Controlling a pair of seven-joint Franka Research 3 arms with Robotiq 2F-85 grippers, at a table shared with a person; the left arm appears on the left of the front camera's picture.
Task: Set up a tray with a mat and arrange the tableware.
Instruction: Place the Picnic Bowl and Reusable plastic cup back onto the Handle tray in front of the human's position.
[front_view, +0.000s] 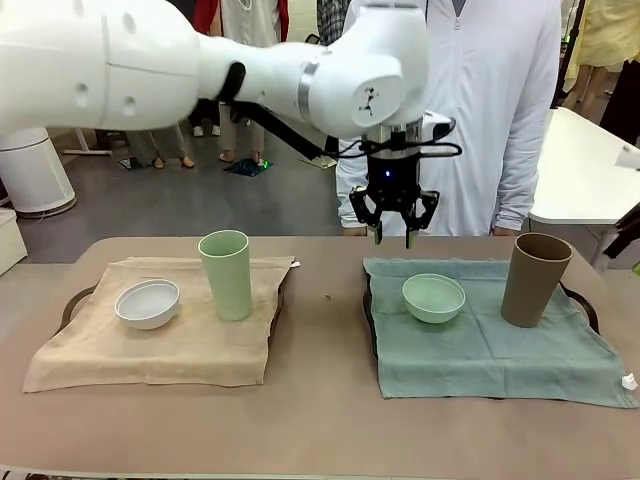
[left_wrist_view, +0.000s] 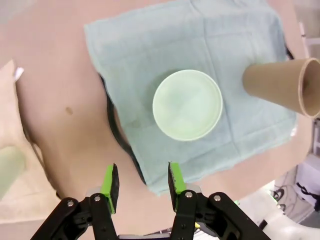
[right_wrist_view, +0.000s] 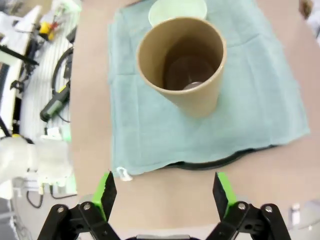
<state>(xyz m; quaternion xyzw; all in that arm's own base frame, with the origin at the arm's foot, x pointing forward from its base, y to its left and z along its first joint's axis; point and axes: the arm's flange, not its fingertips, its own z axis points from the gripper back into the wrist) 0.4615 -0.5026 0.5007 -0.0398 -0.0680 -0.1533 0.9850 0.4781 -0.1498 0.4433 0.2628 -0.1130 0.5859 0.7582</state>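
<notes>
above the far edge of the teal mat (front_view: 495, 345), left gripper (front_view: 396, 237) hanging clear of everything, jaws parted about halfway with nothing between the green pads (left_wrist_view: 109, 181). directly below and a little nearer, small mint-green bowl (front_view: 434, 297) upright on that mat, tall brown cup (front_view: 534, 280) upright to its right, both apart from each other. right gripper (right_wrist_view: 164, 192) spread wide and empty, poised over bare table just off the mat's edge, looking down into the brown cup. across the gap on the left, beige mat (front_view: 160, 335) carrying small white bowl (front_view: 148, 303) and tall pale-green cup (front_view: 226, 274), standing close but not touching. dark tray rims (front_view: 585, 300) peeking out from under both mats. judged: all four pieces seated on mats, so arranging looks nearly finished or between placements; next likely a retreat, or a descent onto the mint bowl's rim needing the jaws lined up over one wall. beyond: brown tabletop (front_view: 320, 400), person in white coat (front_view: 500, 110) at far side, white table to the right, grey floor with other people farther off.
</notes>
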